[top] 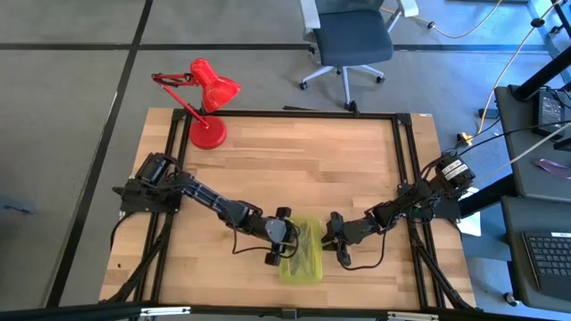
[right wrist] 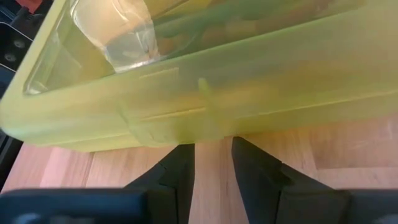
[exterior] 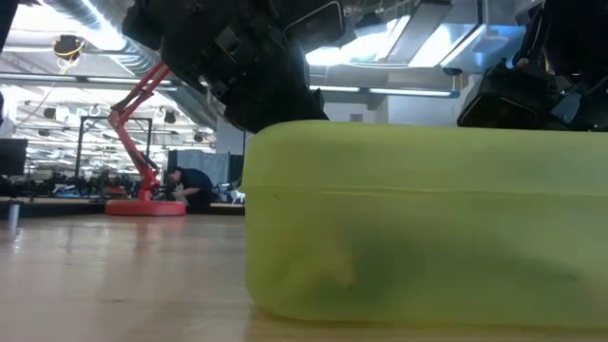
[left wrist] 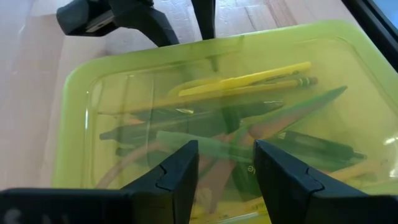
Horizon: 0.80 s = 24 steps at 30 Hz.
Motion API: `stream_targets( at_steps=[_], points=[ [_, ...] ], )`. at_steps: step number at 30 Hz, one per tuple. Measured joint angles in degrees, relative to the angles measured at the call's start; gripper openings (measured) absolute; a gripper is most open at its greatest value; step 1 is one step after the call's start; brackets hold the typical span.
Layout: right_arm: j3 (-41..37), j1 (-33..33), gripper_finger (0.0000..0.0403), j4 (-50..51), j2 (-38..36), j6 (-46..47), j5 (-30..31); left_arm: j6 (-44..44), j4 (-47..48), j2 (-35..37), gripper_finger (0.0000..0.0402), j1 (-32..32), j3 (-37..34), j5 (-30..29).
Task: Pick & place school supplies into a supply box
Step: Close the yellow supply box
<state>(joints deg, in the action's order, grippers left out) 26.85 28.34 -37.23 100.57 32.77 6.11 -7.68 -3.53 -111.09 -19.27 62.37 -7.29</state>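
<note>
Supply box (top: 302, 252): closed, near front edge of table (top: 294, 160), between both arms. School supplies (left wrist: 249, 118): all visible ones inside, under lid. Left gripper (left wrist: 225, 163): jaws part-open, empty, over lid. Right gripper (right wrist: 212, 162): jaws narrow, empty, beside box wall. Task apparently nearly complete.

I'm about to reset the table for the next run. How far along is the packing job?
Nearly finished. The pens and pencils lie inside the closed yellow-green supply box, and no supplies show loose on the table. The left pincer and right pincer flank the box, jaws parted, gripping nothing. Probably only pressing it fully shut and withdrawing remain.
</note>
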Motion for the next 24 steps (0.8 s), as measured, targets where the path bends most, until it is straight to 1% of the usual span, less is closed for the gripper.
stream_targets(
  at_steps=[9, 14, 19, 22, 24],
  points=[
    [0.1, 0.0, 0.0114, 0.9, -0.1, -0.1, -0.2, 0.3, 0.0, 0.8, 0.0149, -0.4, -0.1, -0.4],
    [0.1, -0.1, 0.0114, 2.7, -1.2, 0.1, -4.1, 0.8, 1.5, 3.6, 0.0148, -0.9, -0.4, -2.0],
    [0.0, 0.0, 0.0114, 11.3, -6.8, 0.1, -5.0, 1.4, 4.8, 7.4, 0.0146, -1.2, -0.6, -4.0],
    [0.0, 0.0, 0.0114, 18.2, -12.7, -0.7, -4.9, 1.2, 5.4, 10.3, 0.0149, -1.2, -0.5, -4.4],
    [0.0, 0.0, 0.0114, 22.0, -17.1, -3.8, -4.7, 1.1, 6.0, 12.3, 0.015, -1.2, -0.4, -4.4]
  ],
)
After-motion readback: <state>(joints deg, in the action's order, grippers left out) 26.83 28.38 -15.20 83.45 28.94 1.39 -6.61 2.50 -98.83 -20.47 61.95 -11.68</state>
